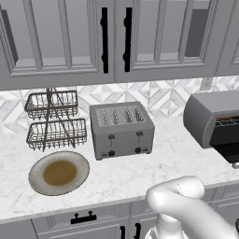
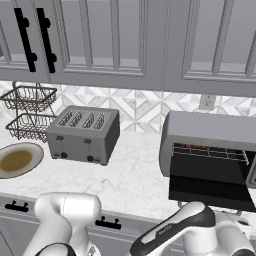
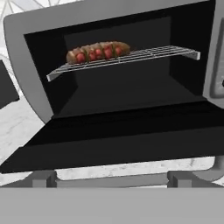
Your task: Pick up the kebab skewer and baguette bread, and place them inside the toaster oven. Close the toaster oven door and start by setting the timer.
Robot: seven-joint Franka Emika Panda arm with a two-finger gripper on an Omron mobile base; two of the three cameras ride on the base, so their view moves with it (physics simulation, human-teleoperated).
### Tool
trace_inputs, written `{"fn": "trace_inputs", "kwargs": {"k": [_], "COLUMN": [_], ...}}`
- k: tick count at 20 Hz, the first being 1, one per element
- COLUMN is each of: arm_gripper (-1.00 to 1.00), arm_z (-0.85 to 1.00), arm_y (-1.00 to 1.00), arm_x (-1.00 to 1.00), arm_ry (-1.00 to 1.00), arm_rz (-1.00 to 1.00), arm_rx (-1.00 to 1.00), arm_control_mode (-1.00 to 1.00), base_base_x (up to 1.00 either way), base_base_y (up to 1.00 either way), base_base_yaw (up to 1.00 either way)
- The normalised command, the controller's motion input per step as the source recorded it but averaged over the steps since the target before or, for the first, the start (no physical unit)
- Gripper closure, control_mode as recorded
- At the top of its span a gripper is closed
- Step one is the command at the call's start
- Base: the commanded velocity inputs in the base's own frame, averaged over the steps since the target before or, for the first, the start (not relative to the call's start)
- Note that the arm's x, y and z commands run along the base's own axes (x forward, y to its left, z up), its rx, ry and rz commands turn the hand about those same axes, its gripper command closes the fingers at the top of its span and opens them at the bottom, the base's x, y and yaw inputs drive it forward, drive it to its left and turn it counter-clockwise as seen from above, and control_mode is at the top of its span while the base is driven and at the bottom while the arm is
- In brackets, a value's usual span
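Note:
The grey toaster oven (image 2: 210, 129) stands at the right of the counter with its door (image 2: 209, 192) folded down flat. In the hand view the oven (image 3: 26, 65) faces me. Its wire rack (image 3: 175, 52) carries the golden-brown baguette bread (image 3: 123, 47) at the left. The kebab skewer (image 3: 99, 53) with red chunks lies along the baguette's front. The dark door (image 3: 113, 140) spreads below the cavity, and its pale bar handle (image 3: 109, 180) is nearest to me. My gripper looks in from low in front of the door, open and holding nothing.
A grey four-slot toaster (image 1: 121, 133) sits mid-counter, left of the oven (image 1: 205, 116). A bare plate (image 1: 37, 184) lies at the front left, before a two-tier wire basket (image 1: 56, 121). Wall cabinets hang above. The oven's control panel (image 3: 216, 65) is at its right.

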Motion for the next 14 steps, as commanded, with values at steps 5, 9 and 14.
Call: {"fn": "trace_inputs", "kwargs": {"k": [5, 9, 14], "arm_gripper": [-1.0, -1.0, -1.0], "arm_z": [-0.47, -0.3, -0.01], "arm_y": [0.06, 0.08, 0.07], "arm_x": [-0.58, -0.06, 0.24], "arm_ry": [0.05, 0.0, 0.0], "arm_rz": [0.02, 0.05, 0.02], "arm_rx": [-0.01, 0.0, 0.0], "arm_control_mode": [-1.0, -1.0, -1.0], "base_base_x": [0.0, 0.0, 0.0], "base_base_y": [0.0, 0.0, 0.0], "base_base_yaw": [0.0, 0.0, 0.0]}}
